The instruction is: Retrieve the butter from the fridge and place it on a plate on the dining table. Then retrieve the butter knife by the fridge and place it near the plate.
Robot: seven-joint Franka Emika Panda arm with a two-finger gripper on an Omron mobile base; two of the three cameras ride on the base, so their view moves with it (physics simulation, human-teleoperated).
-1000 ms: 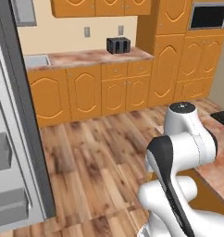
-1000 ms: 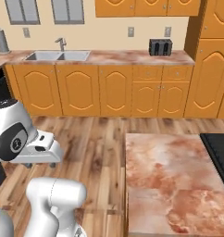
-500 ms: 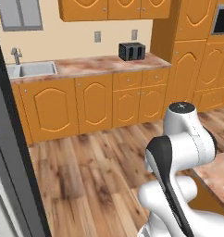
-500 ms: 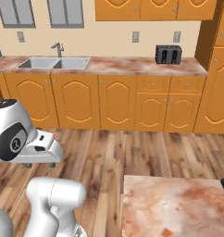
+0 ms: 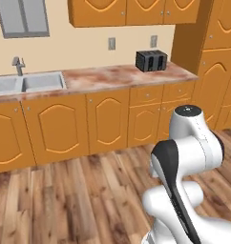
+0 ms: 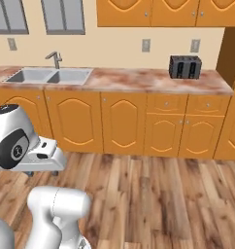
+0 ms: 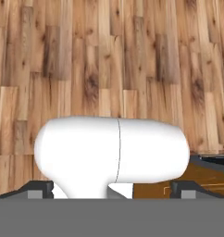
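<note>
In the left base view we face a run of orange cabinets under a marbled counter. A steel sink with a tap is set into the counter's left end, and a black toaster stands near its right end, close to the back edge against the wall. Two wall outlets sit above the counter, a window hangs over the sink, and upper cabinets run along the top. Tall orange cupboards close off the right side. The arm rises folded at the lower right over the wood floor.

In the right base view we see the same counter from the other side: the sink and tap toward its left end, the toaster near its right end by the back edge. The arm bends at the lower left above the floor.

In the hand view we look down at floor planks. The claw's dark finger tips barely clear the bottom edge, well apart at either side, so the claw is released. We cannot place the butter, plate, knife or fridge from these views.
</note>
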